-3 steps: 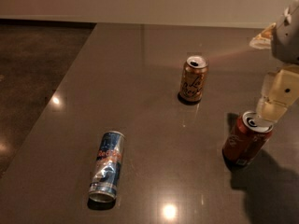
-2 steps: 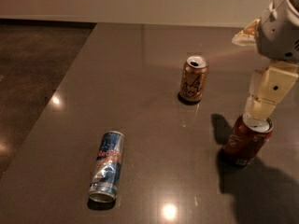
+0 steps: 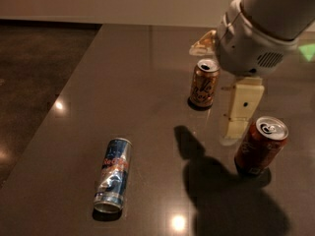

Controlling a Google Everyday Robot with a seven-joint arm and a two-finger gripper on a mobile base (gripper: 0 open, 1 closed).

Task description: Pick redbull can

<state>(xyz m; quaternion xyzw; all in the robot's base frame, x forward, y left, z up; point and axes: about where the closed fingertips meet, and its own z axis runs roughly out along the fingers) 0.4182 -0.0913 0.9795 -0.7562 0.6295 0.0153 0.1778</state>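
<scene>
The redbull can (image 3: 113, 173), slim, blue and silver with red lettering, lies on its side at the front left of the dark table (image 3: 133, 82), silver rim toward the front edge. My gripper (image 3: 237, 124) hangs from the large white wrist at the upper right. It is above the table between the two upright cans, well to the right of the redbull can and apart from it. It holds nothing that I can see.
A shorter orange-gold can (image 3: 204, 84) stands upright at centre right, just left of the gripper. A shorter dark red soda can (image 3: 260, 146) stands at the right, just beside the gripper's tip. The table's left edge borders a dark floor (image 3: 34, 73).
The arm has swung left and further into view, from above the dark red can to the gap between the two upright cans. The cans have not moved.
</scene>
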